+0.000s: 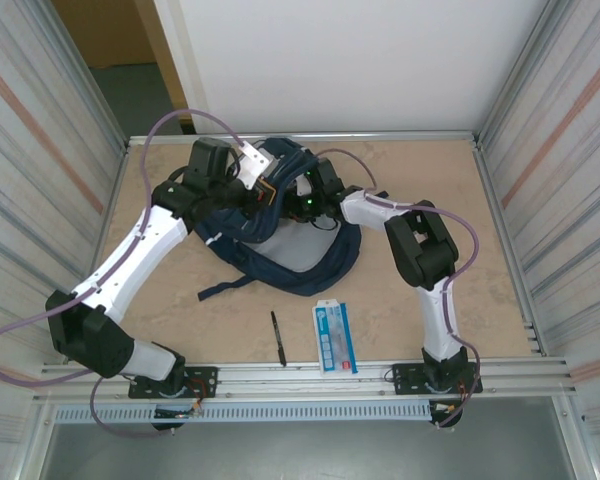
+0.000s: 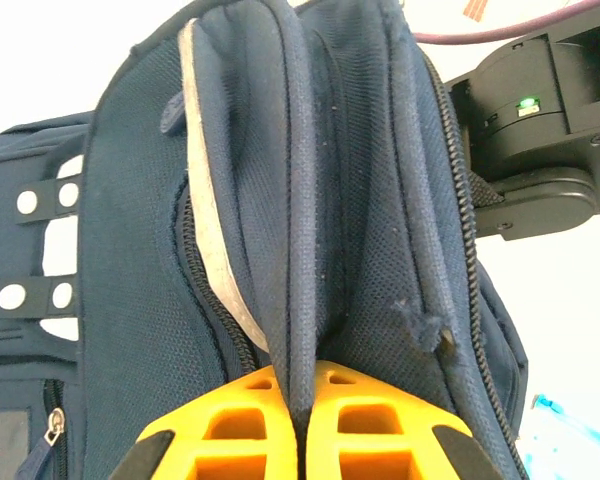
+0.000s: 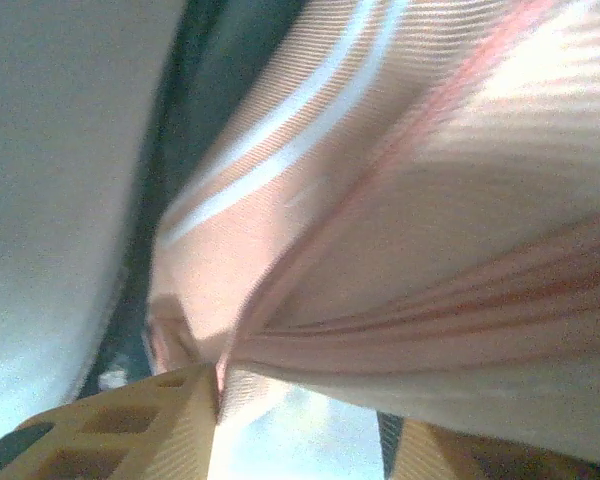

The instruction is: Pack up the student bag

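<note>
Clearly the left tool (image 2: 300,390) clamps a student bag (image 2: 280,200) fold; right tool (image 3: 305,412), apart, touches blurred pink fabric (image 3: 430,250).

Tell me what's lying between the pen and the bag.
Nothing: in the top view, bare table separates the pen from the bag.

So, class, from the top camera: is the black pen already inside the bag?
No, the pen lies on the table in front of the bag, beside a white packet.

beige table (image 1: 500,210), white back wall (image 1: 360,60)
</note>
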Robot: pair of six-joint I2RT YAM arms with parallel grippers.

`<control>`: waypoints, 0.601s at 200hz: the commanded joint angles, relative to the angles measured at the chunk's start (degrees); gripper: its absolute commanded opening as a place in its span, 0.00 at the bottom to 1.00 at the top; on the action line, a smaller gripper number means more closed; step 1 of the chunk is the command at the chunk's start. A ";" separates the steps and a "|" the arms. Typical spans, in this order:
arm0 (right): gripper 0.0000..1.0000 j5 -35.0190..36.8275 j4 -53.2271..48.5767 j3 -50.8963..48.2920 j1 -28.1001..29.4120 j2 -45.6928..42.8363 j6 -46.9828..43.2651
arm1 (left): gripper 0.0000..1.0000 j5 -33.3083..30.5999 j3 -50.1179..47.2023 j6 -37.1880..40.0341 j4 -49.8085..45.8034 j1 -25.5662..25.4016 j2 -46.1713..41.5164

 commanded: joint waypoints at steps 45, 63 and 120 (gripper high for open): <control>0.48 7.95 6.73 -14.22 -1.76 -11.54 0.99 | 0.00 -2.03 -1.60 -0.05 7.27 0.15 -3.19; 0.44 7.73 10.34 -14.47 -1.87 -9.36 2.49 | 0.00 -0.65 -2.42 -0.27 8.53 0.11 -3.60; 0.18 5.46 18.05 -4.41 1.10 0.97 2.10 | 0.00 4.86 -1.20 0.98 7.40 0.26 -1.82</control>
